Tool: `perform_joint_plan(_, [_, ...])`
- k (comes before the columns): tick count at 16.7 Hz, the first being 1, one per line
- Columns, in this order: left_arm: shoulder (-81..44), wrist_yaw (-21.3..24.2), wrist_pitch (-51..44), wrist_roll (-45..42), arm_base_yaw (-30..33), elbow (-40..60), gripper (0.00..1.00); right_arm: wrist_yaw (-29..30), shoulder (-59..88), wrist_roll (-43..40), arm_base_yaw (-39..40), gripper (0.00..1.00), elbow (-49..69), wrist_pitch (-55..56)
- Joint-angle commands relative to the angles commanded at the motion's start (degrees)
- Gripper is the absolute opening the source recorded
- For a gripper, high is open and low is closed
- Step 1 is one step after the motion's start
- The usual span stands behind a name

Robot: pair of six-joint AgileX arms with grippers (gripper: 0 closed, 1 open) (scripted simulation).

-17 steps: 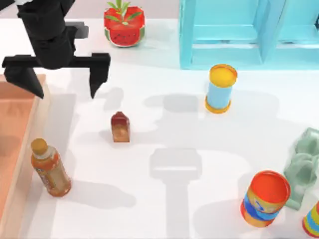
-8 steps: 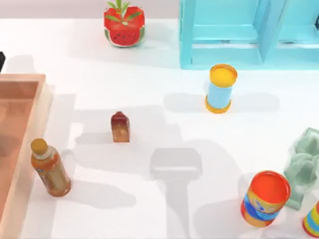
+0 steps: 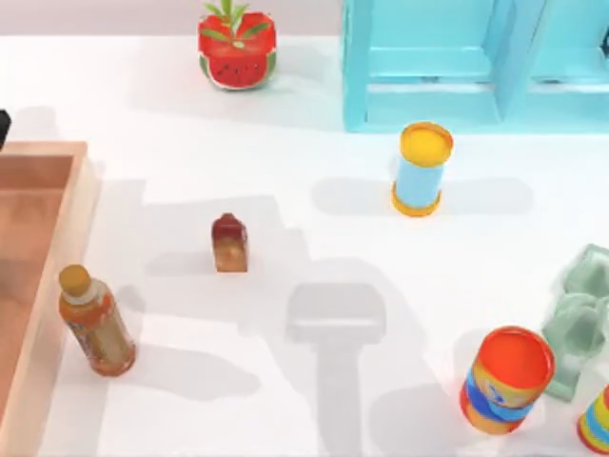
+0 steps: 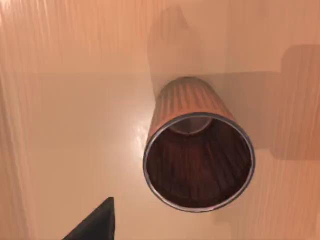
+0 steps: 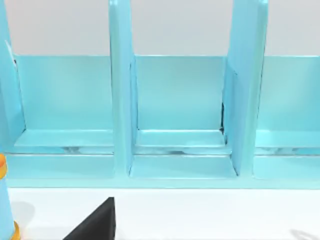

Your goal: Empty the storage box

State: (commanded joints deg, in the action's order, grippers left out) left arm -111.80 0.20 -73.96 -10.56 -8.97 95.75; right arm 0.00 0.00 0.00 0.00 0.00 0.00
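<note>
— Orange-tan wood, at the left edge of the desk (image 3: 314, 124): is that the storage box (image 3: 59, 248)?

— Yes. From above I see its thick rim and part of its floor. My left wrist camera looks straight down into the storage box (image 4: 65, 100), where a ribbed brown cup (image 4: 197, 152) stands on the floor, mouth up. The top view cuts that part of the box off at the frame edge.

— And your left tool (image 4: 92, 224)?

— Only a dark tip shows in the wrist view, so I cannot tell how wide it stands. It hangs above the box floor, beside the cup and not touching it.

— What could go wrong?

— My guess: the cup is tapered, so a closing tool set too high on it could squeeze it out or tip it. The raised rim is close too, and a low lift could knock the cup against it.

— Outside the box?

— An orange bottle (image 3: 95, 322) stands just beside the rim, a small dark-red bottle (image 3: 229, 244) farther in, one can near the turquoise shelf (image 3: 457, 67) and others at the front right. My right tool (image 5: 92, 224) faces the shelf's compartments (image 5: 180, 115); its opening I cannot tell either.
</note>
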Motion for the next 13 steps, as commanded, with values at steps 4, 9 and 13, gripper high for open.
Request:
perform_joint_plan(4, [-3.0,0.0,10.0,-1.1,-1.1,-7.1,1.0,0.0,0.0,0.0,0.0,1.0,0.0,0.0])
perform_joint_plan(9, [-1.2,0.0,17.1,0.7,0.6,-16.0,1.0,0.0,0.0,0.0,0.0,1.0,0.0,0.0])
perform_joint_plan(13, [-1.0,0.0,17.4,1.0,0.9,-16.6,1.0,0.0,0.0,0.0,0.0,1.0,0.0,0.0])
